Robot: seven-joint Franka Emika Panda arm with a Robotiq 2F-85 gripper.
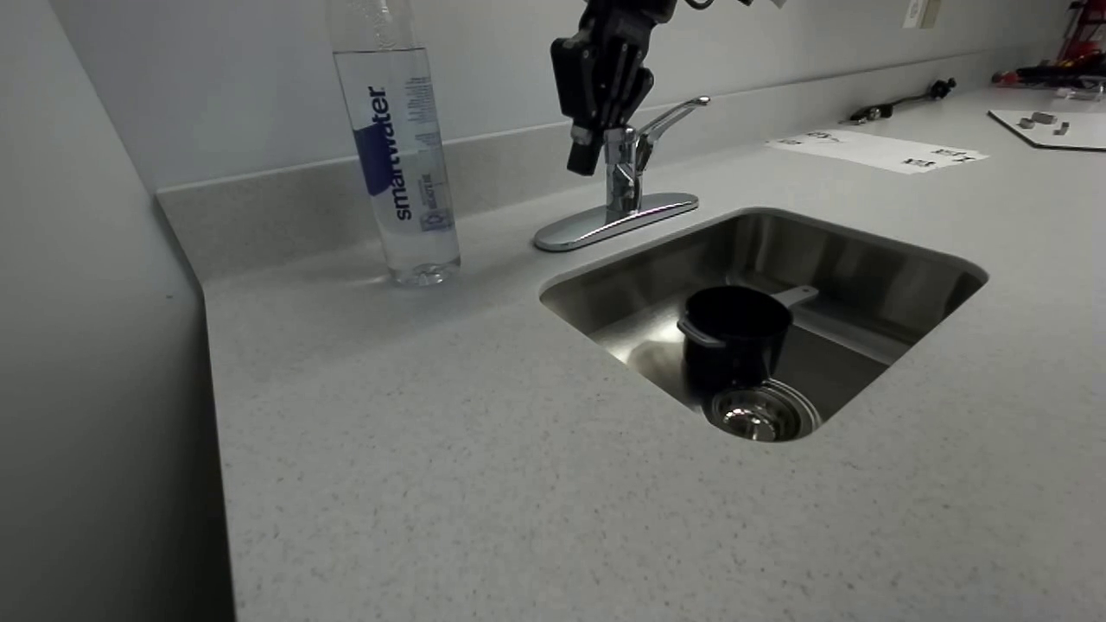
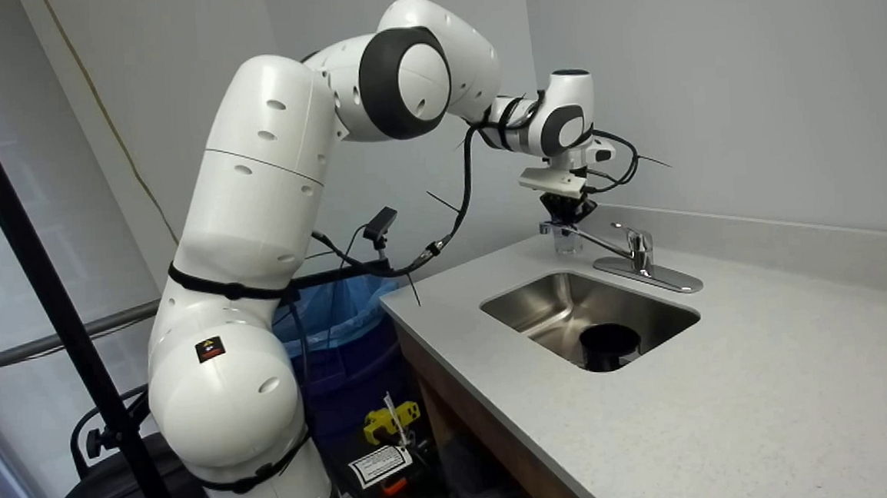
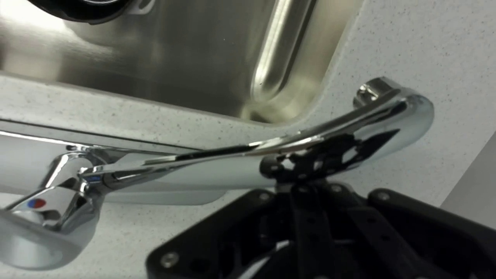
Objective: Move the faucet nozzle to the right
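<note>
Currently, 1 clenched hand (image 1: 585, 154) is just beside 1 faucet nozzle (image 3: 248, 166); 1 pot (image 1: 734, 363) sits in 1 sink (image 1: 864, 268).

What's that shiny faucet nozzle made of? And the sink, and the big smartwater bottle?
Faucet nozzle: looks like metal, probably chrome-plated, because it's shiny and reflects like a mirror.
Sink: metal too, likely stainless steel, grey with a softer, satiny shine.
Smartwater bottle: smooth and clear, with see-through sides. That's probably plastic, but I can't rule out glass.
</note>
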